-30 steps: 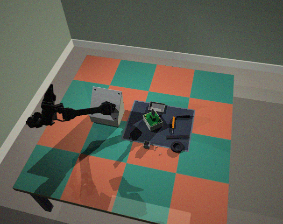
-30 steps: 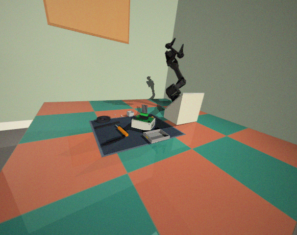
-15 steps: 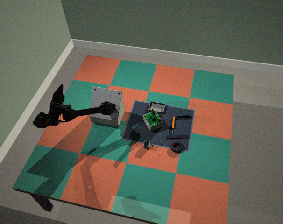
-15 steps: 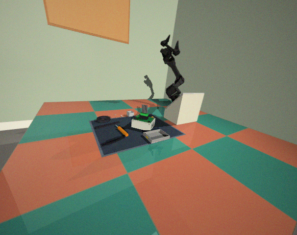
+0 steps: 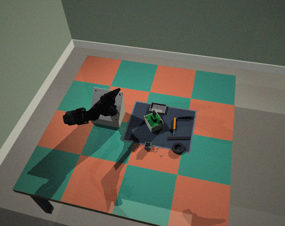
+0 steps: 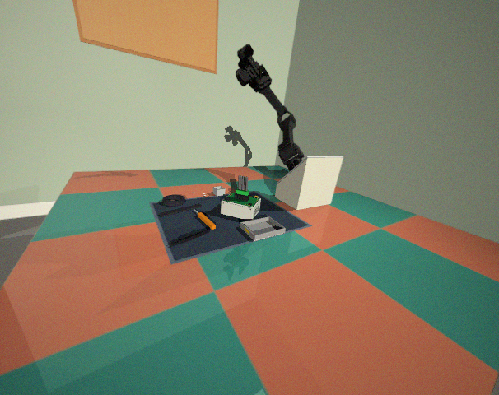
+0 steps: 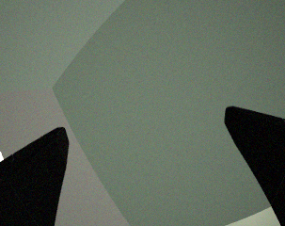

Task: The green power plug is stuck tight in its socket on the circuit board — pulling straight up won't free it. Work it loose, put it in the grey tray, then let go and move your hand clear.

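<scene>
One gripper [image 7: 149, 124], fingers apart, empty. One green plug [image 6: 242, 192], on the one circuit board [image 5: 151, 119] [image 6: 232, 198]. One grey tray [image 5: 163, 111] [image 6: 264, 231], near the board. One orange-handled tool [image 5: 174, 123] [image 6: 206, 220].
</scene>
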Controlling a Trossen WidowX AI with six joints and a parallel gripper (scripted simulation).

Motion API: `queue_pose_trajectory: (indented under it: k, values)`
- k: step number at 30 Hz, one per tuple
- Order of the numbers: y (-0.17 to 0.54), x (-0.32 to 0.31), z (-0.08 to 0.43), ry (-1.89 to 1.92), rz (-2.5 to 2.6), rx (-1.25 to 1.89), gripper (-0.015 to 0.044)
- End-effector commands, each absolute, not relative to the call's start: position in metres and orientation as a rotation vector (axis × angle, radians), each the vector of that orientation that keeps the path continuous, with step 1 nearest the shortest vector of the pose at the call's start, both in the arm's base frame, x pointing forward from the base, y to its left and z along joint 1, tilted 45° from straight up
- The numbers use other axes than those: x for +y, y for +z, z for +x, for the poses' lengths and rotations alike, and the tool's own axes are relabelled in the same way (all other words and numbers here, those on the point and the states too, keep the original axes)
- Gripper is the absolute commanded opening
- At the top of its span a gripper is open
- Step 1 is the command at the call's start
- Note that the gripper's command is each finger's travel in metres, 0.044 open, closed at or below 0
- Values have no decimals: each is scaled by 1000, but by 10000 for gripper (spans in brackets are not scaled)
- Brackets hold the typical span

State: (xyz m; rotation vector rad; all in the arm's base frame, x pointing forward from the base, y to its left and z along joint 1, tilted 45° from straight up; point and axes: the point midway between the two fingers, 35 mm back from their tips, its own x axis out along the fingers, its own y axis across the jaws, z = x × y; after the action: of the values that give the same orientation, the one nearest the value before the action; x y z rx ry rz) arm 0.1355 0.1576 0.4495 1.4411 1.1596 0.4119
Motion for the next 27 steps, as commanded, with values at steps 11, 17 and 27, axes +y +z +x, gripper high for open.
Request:
queue_pose_trajectory:
  k: [11,17,27]
  values:
    - [250,168,261,7,521,1241,430]
    - [187,155,275,-62,143,1316,430]
    - [233,166,268,-12,415,1249,430]
